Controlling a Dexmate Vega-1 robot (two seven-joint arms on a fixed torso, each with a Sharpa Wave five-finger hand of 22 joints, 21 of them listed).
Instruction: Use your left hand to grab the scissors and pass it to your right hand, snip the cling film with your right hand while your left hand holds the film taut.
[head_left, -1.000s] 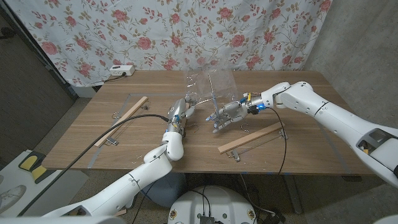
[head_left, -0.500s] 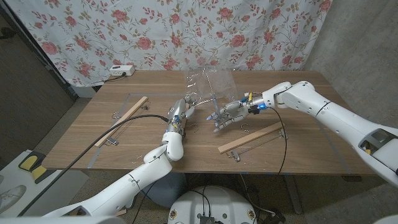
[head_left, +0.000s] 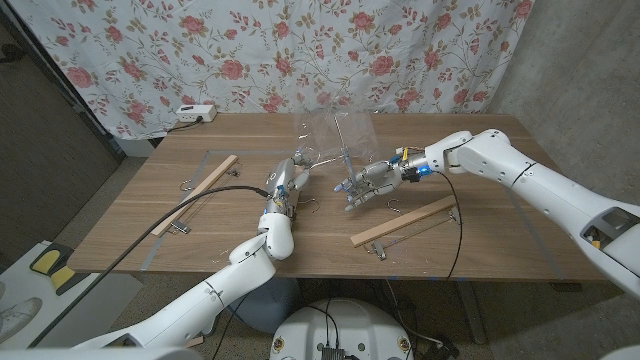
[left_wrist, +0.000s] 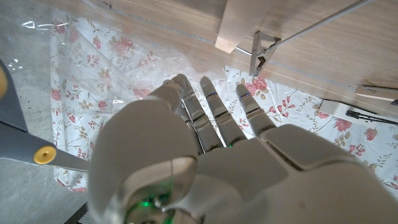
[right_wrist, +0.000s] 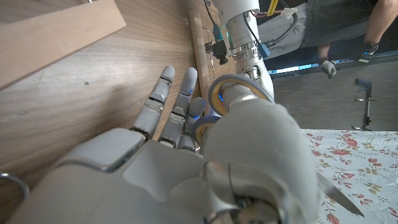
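My white arms and silver-grey hands

My right arm (head_left: 530, 185) wears smooth white shells, with a yellow and black label near the elbow and a thin black cable trailing from the wrist, where a small blue light glows. My right hand (head_left: 368, 183) is pale metallic grey, its fingers built of jointed segments. My left arm (head_left: 235, 275) is white too, with a rounded ball-like joint and a thick black cable. My left hand (left_wrist: 205, 168) shows a green glow low on its glossy back.
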